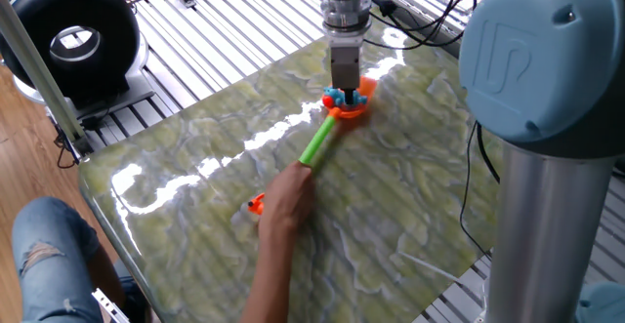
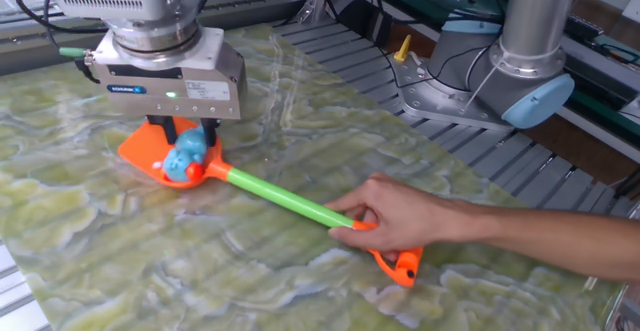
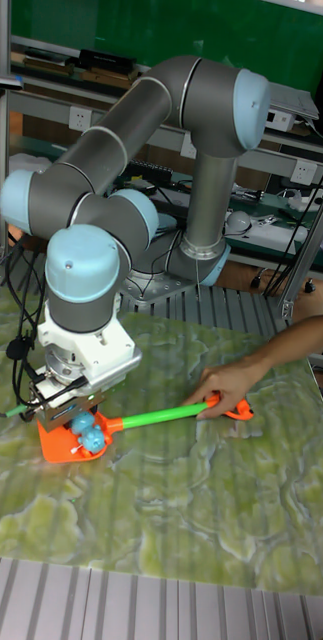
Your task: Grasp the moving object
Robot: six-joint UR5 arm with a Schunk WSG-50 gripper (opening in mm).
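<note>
High behind arm, low close opposite, tall frontal, table point(image 1: 195, 167) shared

Green wall point(image 3: 161, 30), wooden floor point(image 1: 29, 157)

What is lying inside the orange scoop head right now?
The small light-blue lumpy toy figure lies in the orange scoop head, directly under the end effector. The end effector's body covers the back of the head, so anything lying there is unseen.
</note>
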